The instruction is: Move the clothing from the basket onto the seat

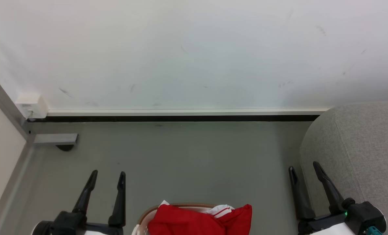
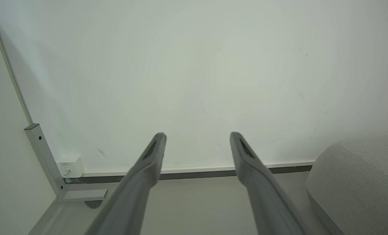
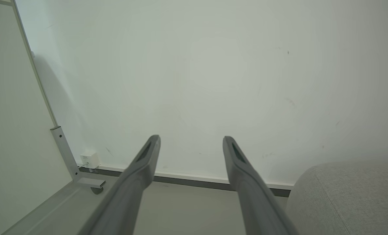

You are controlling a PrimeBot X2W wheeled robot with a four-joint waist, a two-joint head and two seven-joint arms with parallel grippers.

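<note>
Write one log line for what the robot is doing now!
clothing: in basket | left end effector: open, empty | right end effector: open, empty | seat: right of basket

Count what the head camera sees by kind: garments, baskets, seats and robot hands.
Garments: 1, the red clothing
Baskets: 1, the basket holding it
Seats: 1, the grey seat
Hands: 2, left hand and right hand, both open
Total: 5

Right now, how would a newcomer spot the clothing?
From the large light grey fabric seat on the right, look left to the brown-rimmed white plastic basket at the bottom edge. Heaped in it lies the soft garment, bright red against all the grey.
</note>
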